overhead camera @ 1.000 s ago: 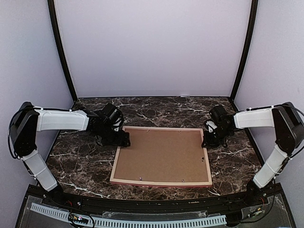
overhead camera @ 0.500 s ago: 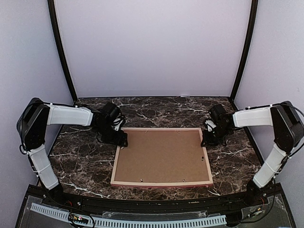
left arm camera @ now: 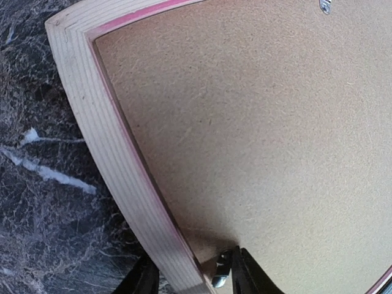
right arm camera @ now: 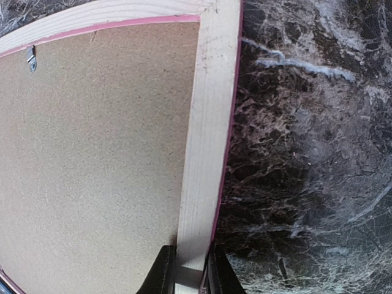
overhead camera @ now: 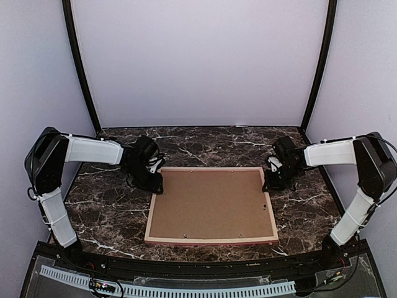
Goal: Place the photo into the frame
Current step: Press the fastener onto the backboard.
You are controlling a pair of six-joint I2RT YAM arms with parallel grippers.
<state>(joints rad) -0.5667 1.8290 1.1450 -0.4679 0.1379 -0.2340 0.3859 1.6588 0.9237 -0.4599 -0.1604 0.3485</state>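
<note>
The frame (overhead camera: 211,239) lies face down on the marble table, pale wood back up with a thin pink edge. A brown backing board (overhead camera: 211,203) fills it. The photo is hidden. My left gripper (overhead camera: 155,184) is at the frame's far left corner. In the left wrist view it (left arm camera: 195,278) straddles the left rail (left arm camera: 101,141), open: one finger is outside the rail, the other inside against a small metal tab (left arm camera: 222,272). My right gripper (overhead camera: 268,185) is at the far right side. Its wrist view shows it (right arm camera: 188,275) shut on the right rail (right arm camera: 208,135).
Dark marble tabletop (overhead camera: 105,211) surrounds the frame, with pale walls and two black corner posts behind. Small metal tabs (right arm camera: 30,57) dot the inner edge of the frame's back. Both arm bases stand at the near corners.
My left gripper's jaws have narrowed around the frame's left rail, and the left arm has lowered it slightly. The right gripper has held its grip in place.
</note>
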